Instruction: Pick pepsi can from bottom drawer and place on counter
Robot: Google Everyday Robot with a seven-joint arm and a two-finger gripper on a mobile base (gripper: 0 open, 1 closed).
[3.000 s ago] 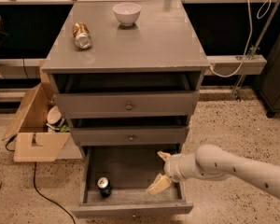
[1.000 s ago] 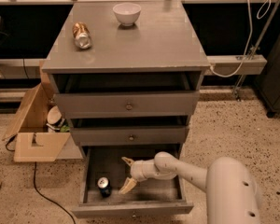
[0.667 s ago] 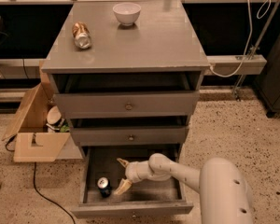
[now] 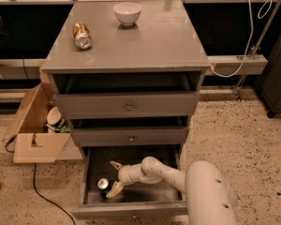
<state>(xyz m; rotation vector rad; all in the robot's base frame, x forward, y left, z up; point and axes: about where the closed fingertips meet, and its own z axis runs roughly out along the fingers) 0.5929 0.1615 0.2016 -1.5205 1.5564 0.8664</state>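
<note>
floor (image 4: 243,139): speckled terrazzo, beige and dark flecks; a black cable runs across it at the left.
backdrop: dark recess behind the cabinet, a grey ledge at each side, a white cable (image 4: 247,32) hanging at the right.
counter (image 4: 145,41): flat grey rectangle, smooth, slight gloss, overhangs the drawers.
upper drawers: top (image 4: 126,104) and middle (image 4: 130,136) are both shallow, grey, matte, each with a small round knob, each pulled out a little.
arm (image 4: 206,191): white, rounded, smooth shell; comes in from bottom right and reaches left into the open drawer.
bottom drawer (image 4: 131,210): deepest one, pulled well out, dark grey inside, flat grey front.
box (image 4: 30,125): brown cardboard, flaps open, on the floor left of the cabinet, odd items inside.
bowl (image 4: 127,13): white, round, glossy, at the counter's back edge near the middle.
gold can (image 4: 82,35): brownish metal, lying on its side, counter back left.
gripper (image 4: 115,178): inside the bottom drawer, left half; tan fingers spread wide apart, holding nothing.
pepsi can (image 4: 103,184): dark blue, silver top, upright on the drawer floor at front left, just beside the lower finger; cannot tell if they touch.
</note>
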